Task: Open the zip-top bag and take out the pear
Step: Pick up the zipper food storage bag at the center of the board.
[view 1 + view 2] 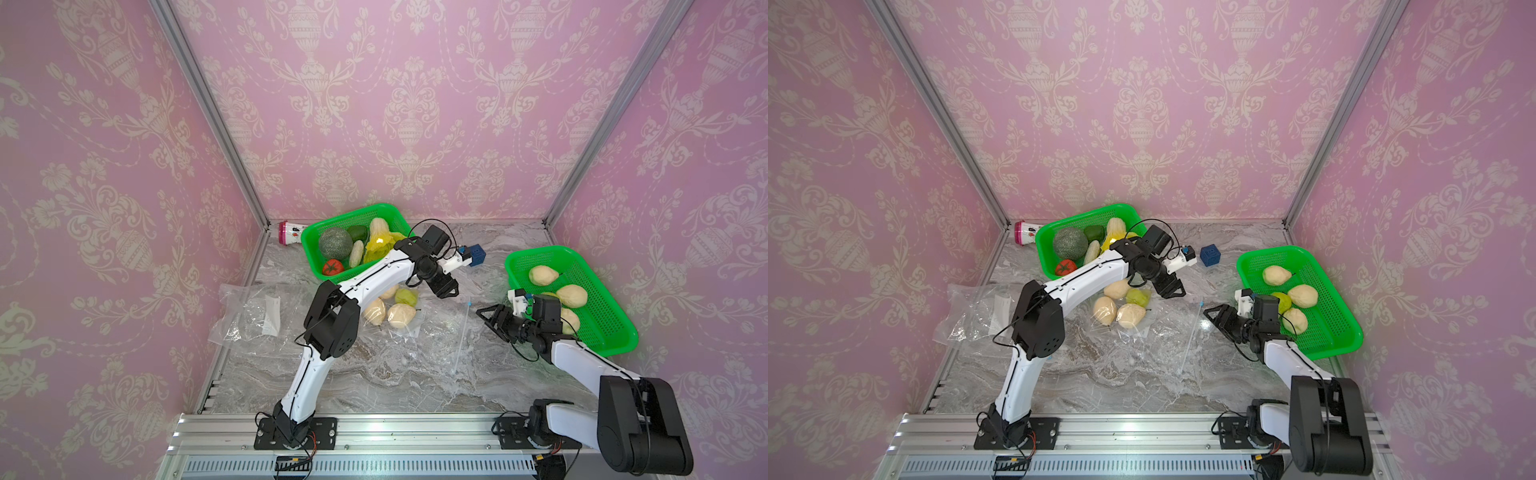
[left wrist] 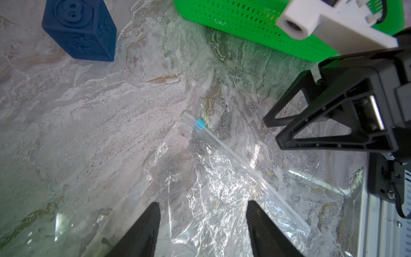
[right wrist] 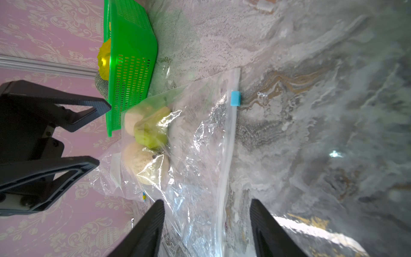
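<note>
The counter (image 1: 374, 386) carries the zip-top bag (image 1: 432, 332), flat, zip edge running front to back; a basket (image 1: 611, 345) holds 4 loose pears (image 1: 571, 295). 4 bagged pears (image 1: 401, 313) bunch at the bag's left end. Both spread and empty, the left end effector (image 1: 449, 293) and right end effector (image 1: 488, 322) flank the slider (image 1: 468, 304) at the zip's far end.

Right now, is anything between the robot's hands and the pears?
Yes. The pears lie inside the clear zip-top bag, so its plastic covers them. The left gripper and right gripper are open, holding nothing. I cannot tell whether the zip is open.
</note>
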Motion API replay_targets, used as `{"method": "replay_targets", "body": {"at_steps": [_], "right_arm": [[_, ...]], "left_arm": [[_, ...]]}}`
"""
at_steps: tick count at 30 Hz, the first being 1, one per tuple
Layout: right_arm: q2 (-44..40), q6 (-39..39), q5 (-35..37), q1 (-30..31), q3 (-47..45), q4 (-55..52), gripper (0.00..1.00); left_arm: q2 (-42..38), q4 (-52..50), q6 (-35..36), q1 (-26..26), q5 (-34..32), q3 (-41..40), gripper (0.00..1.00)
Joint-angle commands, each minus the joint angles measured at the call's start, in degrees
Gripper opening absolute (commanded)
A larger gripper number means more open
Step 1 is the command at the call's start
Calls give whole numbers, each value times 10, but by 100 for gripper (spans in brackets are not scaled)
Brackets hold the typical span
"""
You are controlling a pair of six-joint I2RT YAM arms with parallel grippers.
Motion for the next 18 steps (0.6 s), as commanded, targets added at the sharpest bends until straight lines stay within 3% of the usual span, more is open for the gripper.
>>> {"method": "replay_targets", "body": {"at_steps": [1,9,18], "right_arm": [[3,0,-9,-2,-1,10,70],[25,-6,-1,-2,4,10,73],[17,2,8,-3,-12,14,72]], "left_arm": [[47,-60,71,-4,24,65,67],[125,-97,165,-3,67,135,65],[169,-42,167,-9,-4,145,65]]}}
